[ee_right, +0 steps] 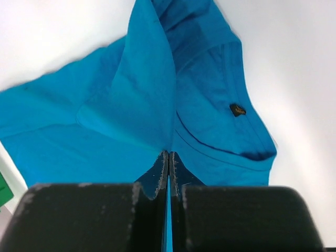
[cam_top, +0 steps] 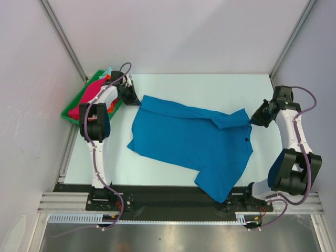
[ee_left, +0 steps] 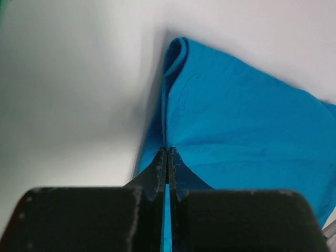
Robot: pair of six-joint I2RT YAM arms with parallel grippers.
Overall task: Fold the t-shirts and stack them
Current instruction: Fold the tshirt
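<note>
The bright blue t-shirt [cam_top: 194, 142] lies spread across the middle of the white table [cam_top: 173, 84], one of its sleeves reaching the near edge between the two arm bases. At the right side, the right gripper [cam_top: 253, 119] pinches a fold of the shirt's shoulder. In the right wrist view its fingers [ee_right: 157, 170] are pressed together with blue cloth between them, and beyond them lie the neckline and a small dark label [ee_right: 237, 109]. Farther back on the left, the left gripper [cam_top: 132, 100] holds the shirt's far left corner. In the left wrist view its fingers [ee_left: 157, 168] are clamped tight on a blue edge that rises off the table. Just behind that arm, at the far left edge of the table, a green tray [cam_top: 71, 113] holds a bunched magenta t-shirt [cam_top: 90, 97], with bits of orange and mint cloth beside it
</note>
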